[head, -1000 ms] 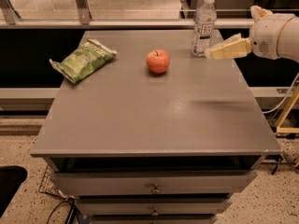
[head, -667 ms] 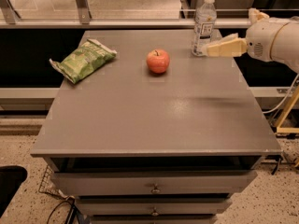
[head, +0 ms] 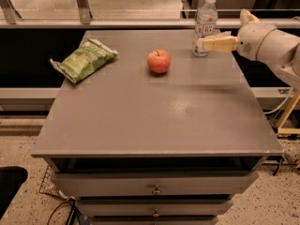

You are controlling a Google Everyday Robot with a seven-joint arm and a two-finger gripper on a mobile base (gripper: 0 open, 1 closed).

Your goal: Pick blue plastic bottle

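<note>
Nearest, the drawer fronts (head: 187, 185) under the grey table (head: 154, 121) show two small knobs, and the lower one is just above the bottom of the frame. In the lower left corner a dark shape (head: 9, 189) is cropped and cannot be identified. Cables (head: 61, 212) trail beside the cabinet's foot.

The near half of the tabletop is open surface from the left edge to the right, the widest room on it. Past the middle a red apple (head: 159, 61) stands alone, well apart from every edge. A green snack bag (head: 84, 60) lies aslant to its left, near the table's left edge.

The blue plastic bottle (head: 206, 22) stands upright near the far right corner, close to the far edge, with open table between it and the apple. The gripper (head: 202, 44) extends from the right at the height of the bottle's lower half. Its pale tip lies across the bottle there and hides part of it. Possibly only the near side of the claw shows, but it is spread, not pinching the bottle.

The white arm (head: 276, 43) is cut off by the right frame edge. Below it a yellow leg (head: 288, 116) is also cropped. Behind the table a pale rail (head: 140, 22) runs across, and what lies beyond it is hard to make out.
</note>
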